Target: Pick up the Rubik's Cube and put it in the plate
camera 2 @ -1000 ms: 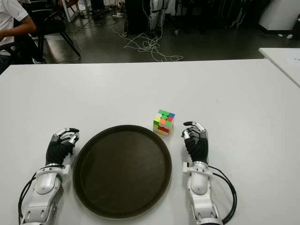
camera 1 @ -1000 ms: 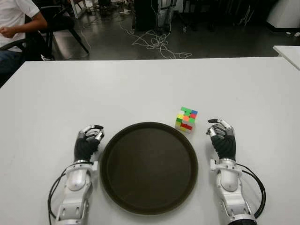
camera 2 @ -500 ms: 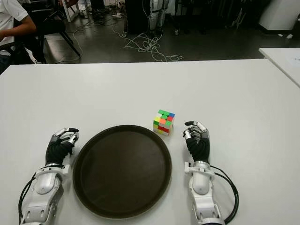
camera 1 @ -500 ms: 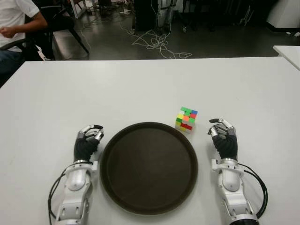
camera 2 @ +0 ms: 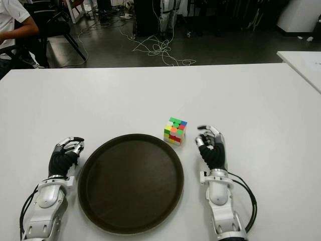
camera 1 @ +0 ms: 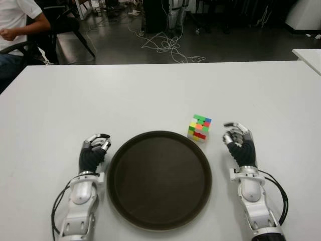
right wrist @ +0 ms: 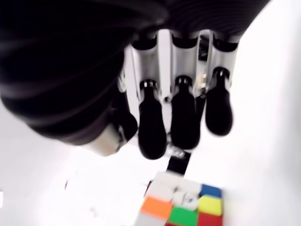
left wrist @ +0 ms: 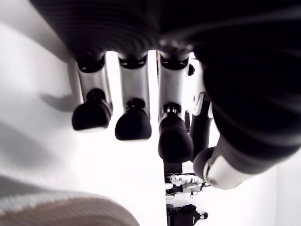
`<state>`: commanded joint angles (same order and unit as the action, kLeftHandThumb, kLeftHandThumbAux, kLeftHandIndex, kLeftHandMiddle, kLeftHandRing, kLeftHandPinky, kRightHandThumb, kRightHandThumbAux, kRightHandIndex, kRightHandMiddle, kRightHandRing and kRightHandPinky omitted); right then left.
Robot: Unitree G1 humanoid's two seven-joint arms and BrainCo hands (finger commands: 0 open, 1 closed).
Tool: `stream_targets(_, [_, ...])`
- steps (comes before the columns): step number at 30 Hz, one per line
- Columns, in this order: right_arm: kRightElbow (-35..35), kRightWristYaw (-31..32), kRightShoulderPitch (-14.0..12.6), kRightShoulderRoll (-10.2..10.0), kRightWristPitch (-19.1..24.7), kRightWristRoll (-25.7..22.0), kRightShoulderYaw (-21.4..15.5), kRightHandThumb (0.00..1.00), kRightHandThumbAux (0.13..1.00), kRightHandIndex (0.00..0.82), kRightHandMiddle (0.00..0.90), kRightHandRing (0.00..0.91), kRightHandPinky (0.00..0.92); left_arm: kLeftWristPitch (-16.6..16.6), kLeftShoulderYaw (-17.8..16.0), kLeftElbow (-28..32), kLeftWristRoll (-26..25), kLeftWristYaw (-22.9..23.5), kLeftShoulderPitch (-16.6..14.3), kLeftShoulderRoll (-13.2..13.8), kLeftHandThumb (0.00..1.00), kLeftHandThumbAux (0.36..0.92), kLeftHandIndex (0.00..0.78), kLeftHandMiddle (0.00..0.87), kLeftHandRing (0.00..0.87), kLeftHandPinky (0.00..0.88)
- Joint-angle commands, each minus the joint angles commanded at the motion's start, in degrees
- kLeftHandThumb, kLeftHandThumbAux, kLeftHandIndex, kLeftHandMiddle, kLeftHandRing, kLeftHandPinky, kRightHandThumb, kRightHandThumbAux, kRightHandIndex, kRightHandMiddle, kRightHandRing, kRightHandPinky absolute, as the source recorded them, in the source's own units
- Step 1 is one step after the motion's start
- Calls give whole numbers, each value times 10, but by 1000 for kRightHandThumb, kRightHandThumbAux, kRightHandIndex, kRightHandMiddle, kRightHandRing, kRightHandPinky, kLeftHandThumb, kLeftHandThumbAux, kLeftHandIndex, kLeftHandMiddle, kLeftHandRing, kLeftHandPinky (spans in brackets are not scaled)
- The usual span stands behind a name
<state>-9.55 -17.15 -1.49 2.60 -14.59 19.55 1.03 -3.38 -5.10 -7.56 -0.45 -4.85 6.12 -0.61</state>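
We saw the Rubik's Cube [camera 1: 199, 127] sitting on the white table [camera 1: 150, 95], just off the plate's [camera 1: 159, 178] far-right rim, with bare table behind it. Our right hand [camera 1: 241, 143] had crept forward since a second earlier, near the cube, fingers curled, holding nothing. Our left hand [camera 1: 93, 151], also curled and empty, hadn't moved beside the plate's left edge.
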Motion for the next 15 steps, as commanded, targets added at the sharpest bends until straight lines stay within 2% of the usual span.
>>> stream_targets(2, [5, 0, -1, 3, 0, 8, 3, 82, 793, 242, 310, 318, 262, -1, 1, 0, 1, 0, 0, 0, 711, 703, 444, 808, 815, 805])
stream_targets(5, [11, 4, -3, 11, -5, 17, 10, 28, 823, 180, 236, 242, 214, -1, 2, 1, 3, -1, 0, 1, 711, 704, 444, 808, 815, 804])
stream_targets(9, [1, 22, 1, 33, -24, 16, 15, 7, 847, 129, 182, 184, 167, -2, 2, 4, 4, 0, 1, 0, 711, 704, 444, 807, 815, 804])
stream_targets(15, [-6, 46, 5, 45, -30, 5, 17, 0, 880, 84, 122, 107, 93, -3, 1, 5, 2, 2, 3, -1, 710, 704, 444, 809, 818, 807])
